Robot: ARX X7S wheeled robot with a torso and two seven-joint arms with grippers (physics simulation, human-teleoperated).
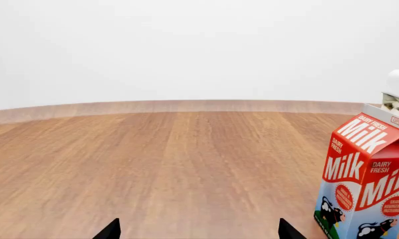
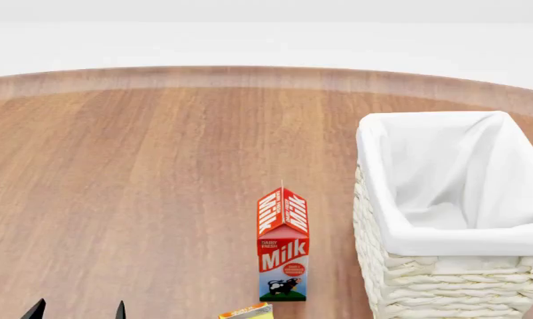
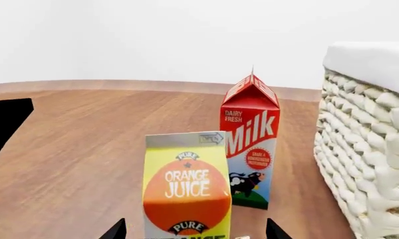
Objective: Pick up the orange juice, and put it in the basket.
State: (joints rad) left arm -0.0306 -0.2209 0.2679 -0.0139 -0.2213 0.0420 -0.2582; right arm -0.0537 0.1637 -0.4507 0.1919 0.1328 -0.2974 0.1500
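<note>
Orange juice carton (image 3: 187, 185) stands upright on the wooden table (image 2: 142, 186), dead ahead of the right gripper (image 3: 195, 230) and close to it. In the right wrist view the two dark fingertips (image 3: 115, 230) sit spread to either side of the carton's lower part, wider than the carton, not touching it, so the right claw is released and holds nothing. In the head view only the carton's top corner shows (image 2: 245, 312) at the lower edge, just in front of the milk carton (image 2: 282, 244).

The milk carton (red and white, cow picture at its base) is upright, just behind the juice and slightly toward the basket (image 2: 399, 279). The basket is a cream woven wicker one with a white cloth liner (image 2: 444, 173) folded over the rim; it sits at the table's right side, near the milk carton but apart from it. Nothing visible inside except the liner.

Left gripper (image 1: 195, 231): two dark fingertips (image 1: 109, 231) spread wide over bare wood, nothing between them, released. The milk carton (image 1: 365, 179) stands off to one side of it, with a bit of the basket (image 1: 398, 99) behind. The left gripper tips also show at the lower left of the head view (image 2: 78, 311), well apart from the cartons.
</note>
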